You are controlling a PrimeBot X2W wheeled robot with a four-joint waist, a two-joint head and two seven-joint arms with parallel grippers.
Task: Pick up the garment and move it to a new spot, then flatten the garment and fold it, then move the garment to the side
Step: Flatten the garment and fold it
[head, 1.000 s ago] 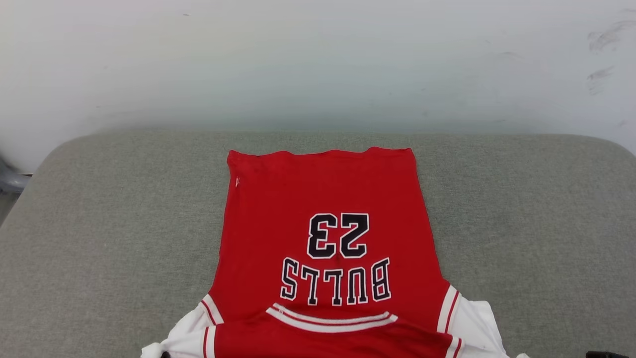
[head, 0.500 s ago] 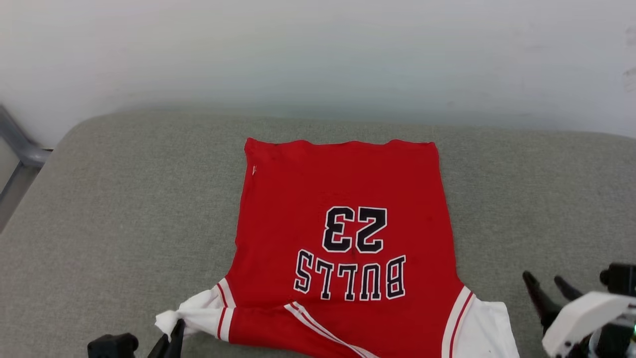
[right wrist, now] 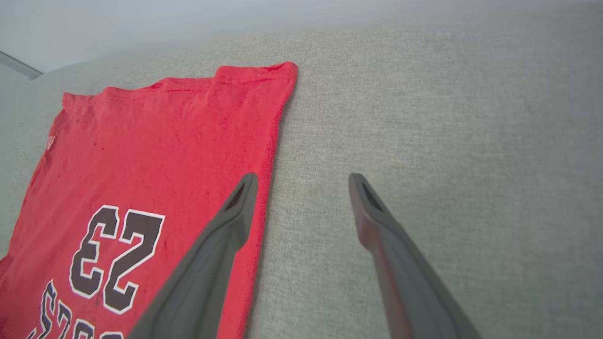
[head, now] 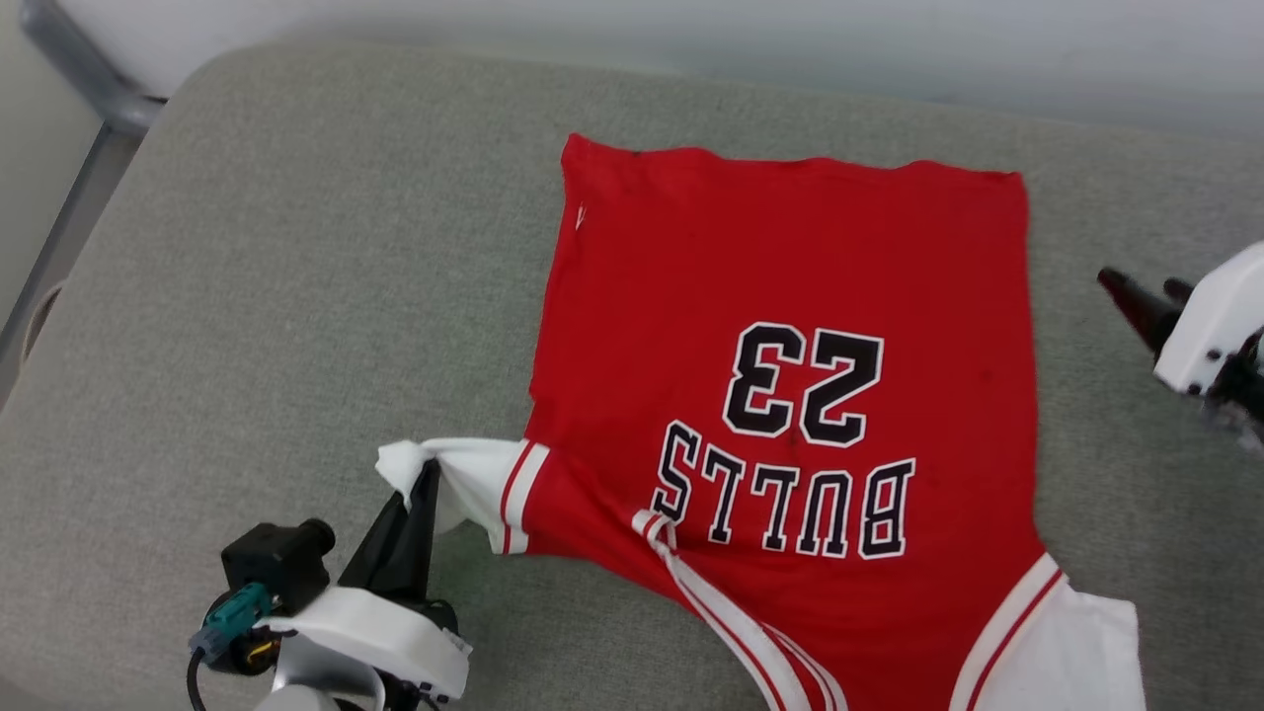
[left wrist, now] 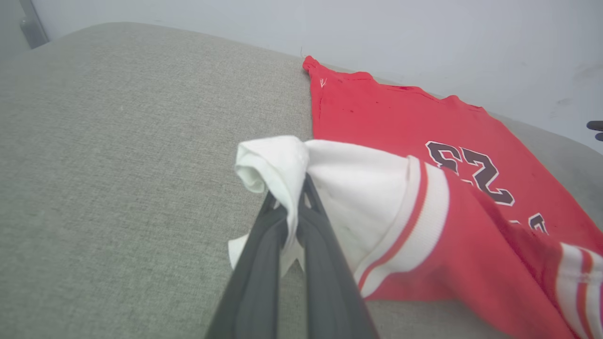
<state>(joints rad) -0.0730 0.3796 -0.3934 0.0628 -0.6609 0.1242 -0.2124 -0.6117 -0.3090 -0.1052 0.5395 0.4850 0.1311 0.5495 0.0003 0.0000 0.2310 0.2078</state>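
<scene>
We saw the red sports jersey of thin shiny fabric (head: 790, 296) lying spread over the grey fabric-covered padded bench (head: 247, 296), its hem toward the pale wall (head: 790, 39) and its collar end toward the robot. The black-and-white number 23 print (head: 802, 385) and the black-and-white BULLS lettering (head: 790, 499) read upside down in the head view. A tiny white logo (head: 580, 215) sat near the far left corner of the hem.

The left tool (head: 425, 476) was pinched narrow on the bunched tip of the jersey's white left sleeve panel (head: 464, 479). In the left wrist view the white cloth wrapped over both dark fingertips (left wrist: 311, 197), and the sleeve was drawn out sideways from the red body. The red-and-white striped neck trim (head: 731, 612) ran in a slanted line from under the lettering toward the near edge. The white right sleeve panel (head: 1081, 652) lay flat at the near right.

The right tool (head: 1141, 284) stood wide and held nothing, just beside the jersey's right edge. In its wrist view one finger (right wrist: 226, 221) lined up with that red edge and the other was over bare bench; we could not tell whether either touched.

A grey metal frame bar (head: 79, 59) showed past the bench's far left corner.
</scene>
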